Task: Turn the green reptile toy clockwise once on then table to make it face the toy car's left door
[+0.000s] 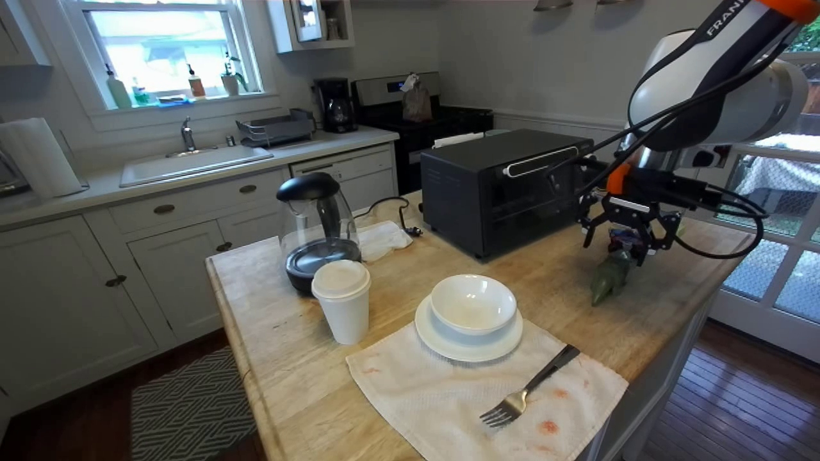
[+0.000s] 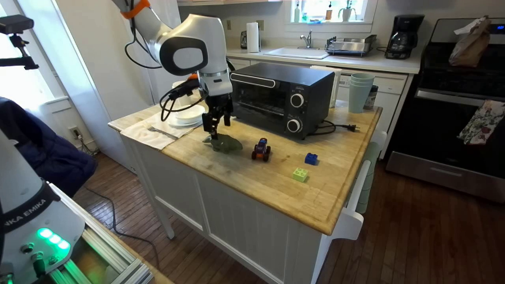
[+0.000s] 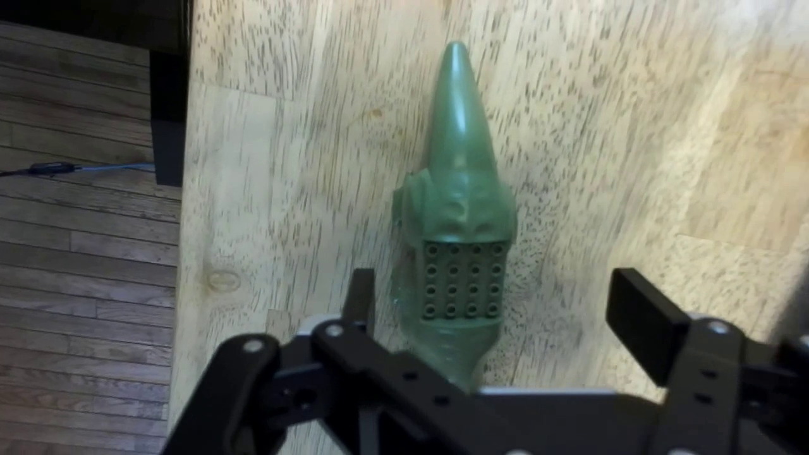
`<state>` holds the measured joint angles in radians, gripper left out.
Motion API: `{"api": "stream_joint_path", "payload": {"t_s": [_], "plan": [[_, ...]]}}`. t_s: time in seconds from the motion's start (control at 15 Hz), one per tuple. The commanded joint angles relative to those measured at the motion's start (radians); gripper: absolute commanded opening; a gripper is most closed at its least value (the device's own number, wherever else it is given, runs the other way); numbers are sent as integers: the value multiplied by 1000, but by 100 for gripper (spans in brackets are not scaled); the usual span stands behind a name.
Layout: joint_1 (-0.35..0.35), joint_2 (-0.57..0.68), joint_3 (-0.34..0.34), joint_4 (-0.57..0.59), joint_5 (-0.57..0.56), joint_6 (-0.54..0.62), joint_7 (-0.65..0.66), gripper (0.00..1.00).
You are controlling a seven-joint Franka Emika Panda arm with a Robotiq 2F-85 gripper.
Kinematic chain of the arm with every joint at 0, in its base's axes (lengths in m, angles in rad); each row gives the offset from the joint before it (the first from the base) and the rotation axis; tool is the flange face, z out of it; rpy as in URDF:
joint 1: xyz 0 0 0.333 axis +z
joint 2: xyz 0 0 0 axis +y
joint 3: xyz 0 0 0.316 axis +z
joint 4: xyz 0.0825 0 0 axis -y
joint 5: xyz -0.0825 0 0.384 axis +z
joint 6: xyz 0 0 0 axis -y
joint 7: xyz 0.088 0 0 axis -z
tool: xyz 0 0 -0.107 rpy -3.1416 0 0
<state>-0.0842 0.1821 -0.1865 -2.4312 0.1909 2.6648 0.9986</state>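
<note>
The green reptile toy (image 3: 464,215) lies flat on the wooden table (image 2: 272,185), with its long pointed end toward the top of the wrist view. It also shows in both exterior views (image 1: 608,280) (image 2: 226,144). My gripper (image 3: 493,291) is open above the toy, one finger on each side of its studded back. The left finger is closer to it than the right. The toy's near end is partly hidden by the gripper. The toy car (image 2: 261,149) stands beside the toy in an exterior view; it is mostly hidden behind my gripper (image 1: 615,250) in an exterior view.
A black toaster oven (image 2: 282,98) stands behind the toy and car. A blue block (image 2: 311,158) and a yellow-green block (image 2: 300,174) lie past the car. A bowl (image 1: 473,304), plate (image 1: 471,351), fork (image 1: 532,387), paper cup (image 1: 343,304) and kettle (image 1: 318,237) are on the table.
</note>
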Motion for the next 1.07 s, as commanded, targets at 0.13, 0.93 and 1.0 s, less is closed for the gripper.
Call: {"api": "stream_joint_path", "payload": {"t_s": [0.13,0.93,1.0], "plan": [[-3,-104,12,-34,-98,-33,-131,100],[-32,-240,25,-12,-115,-370,-773,100],[-34,-244,25,-9,-128,-388,-818,100]]}}
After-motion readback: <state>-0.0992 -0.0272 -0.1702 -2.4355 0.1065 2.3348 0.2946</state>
